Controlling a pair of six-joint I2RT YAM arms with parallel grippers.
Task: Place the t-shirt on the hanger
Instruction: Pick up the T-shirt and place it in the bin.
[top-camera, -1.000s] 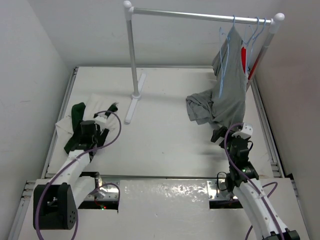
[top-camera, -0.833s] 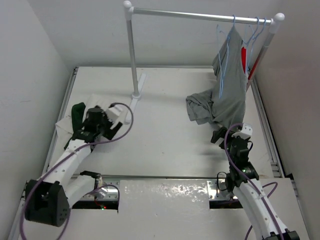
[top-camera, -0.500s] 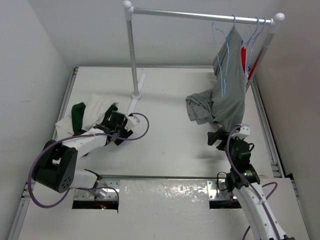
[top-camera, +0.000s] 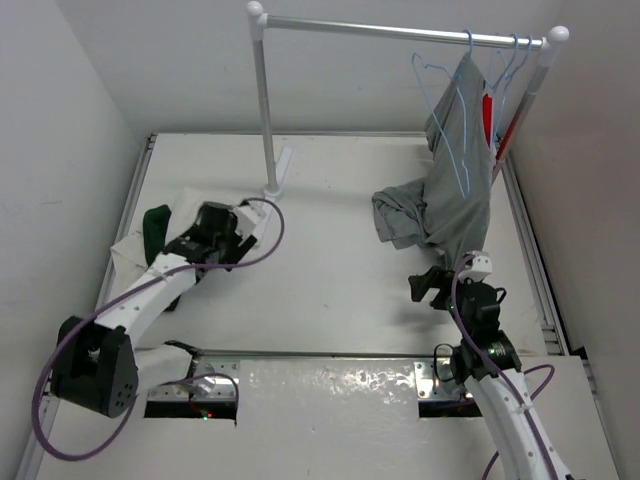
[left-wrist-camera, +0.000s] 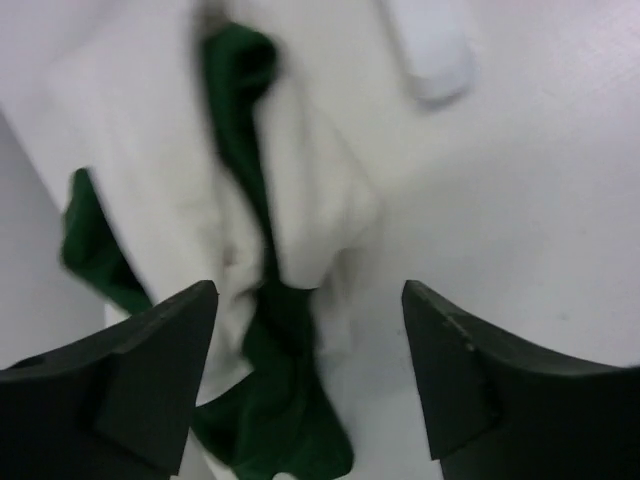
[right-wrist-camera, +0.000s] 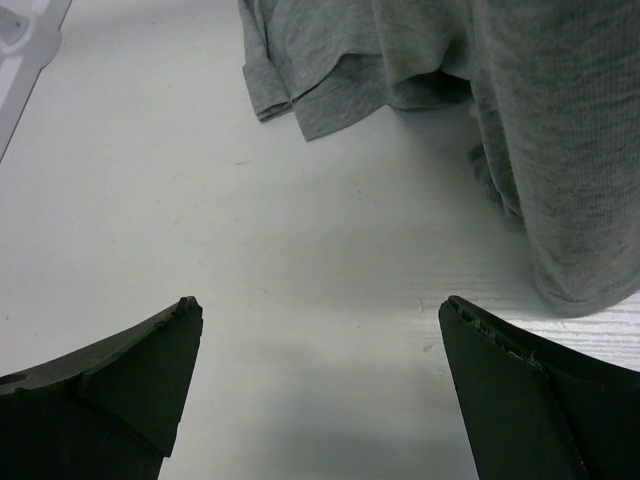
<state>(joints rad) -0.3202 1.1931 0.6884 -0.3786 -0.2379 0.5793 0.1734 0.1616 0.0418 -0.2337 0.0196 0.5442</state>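
The t-shirt, white with dark green sleeves, lies crumpled at the table's left edge. In the left wrist view it fills the left and middle, a green fold running down between the fingers. My left gripper is open and empty, just above the shirt's right part. A light-blue hanger hangs tilted on the rail at the back right, in front of the grey garment. My right gripper is open and empty over bare table, just in front of the grey garment.
A grey garment hangs from the rail and spills onto the table. More blue hangers and something red hang at the rail's right end. The rack's post and foot stand right of the shirt.
My left arm swung right off the shirt, then back up towards its right part. My right gripper shifted left. The free blue hanger swung out to the left.
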